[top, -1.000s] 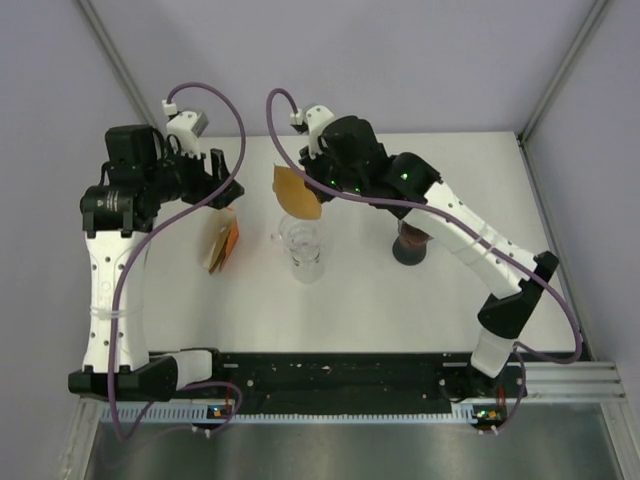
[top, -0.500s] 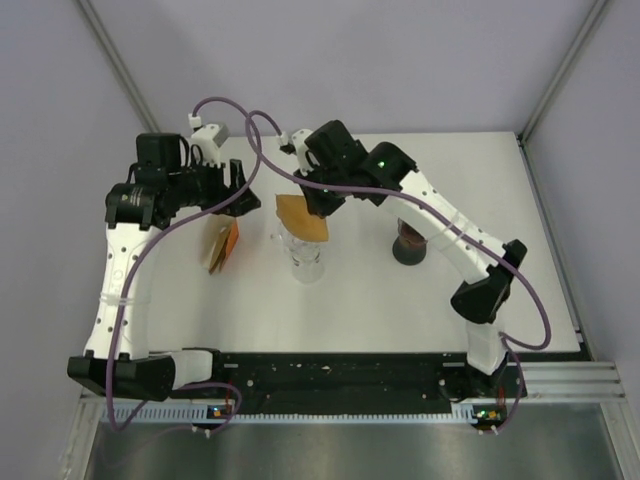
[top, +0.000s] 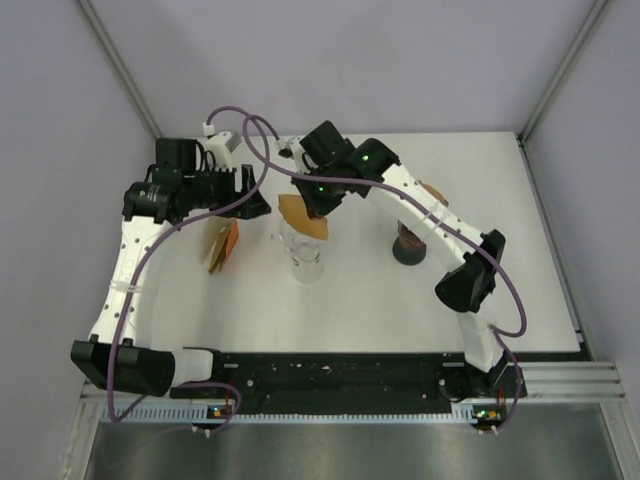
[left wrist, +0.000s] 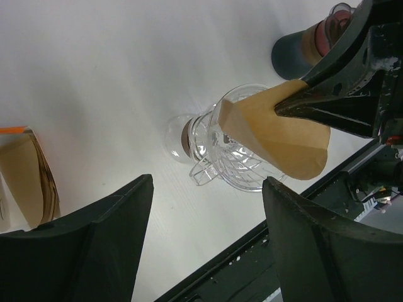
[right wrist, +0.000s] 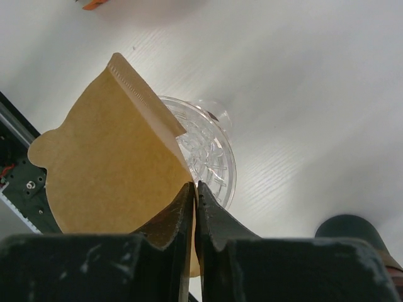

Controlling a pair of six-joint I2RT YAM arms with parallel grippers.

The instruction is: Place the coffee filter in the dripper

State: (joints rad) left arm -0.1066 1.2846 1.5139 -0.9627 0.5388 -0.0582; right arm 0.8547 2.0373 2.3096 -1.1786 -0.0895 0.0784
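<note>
Now the desk [top: 380, 300]: white, flat and smooth, with a faint wood grain.
Left arm [top: 125, 270]: white and black, bent over the far left of the desk. A purple cable [top: 235, 130] loops off it.
Right arm [top: 440, 225]: white and black, and it reaches across to the middle.
Left end effector [left wrist: 208, 180]: two thick black fingers [left wrist: 113, 233] spread wide. Nothing is between them. It points at the dripper from the side.
Right end effector [right wrist: 194, 189]: two thin dark tips pressed tight together. They pinch one edge of the coffee filter.
Dark pot [top: 411, 248]: round, with a dark base and a brown and red top. It stands to the right of the dripper, well apart from it.
Dripper [left wrist: 233, 157]: clear and see-through, cone shaped, with ribs inside and a small loop handle. It stands in the middle of the desk on a clear base.
Filter stack [top: 220, 245]: flat tan papers on edge in an orange holder, left of the dripper.
Coffee filter [right wrist: 107, 157]: thin tan paper, folded flat, with a curved top and a crimped seam down one side. It hangs just over the dripper's open top, tilted. I cannot tell if it touches the rim.
</note>
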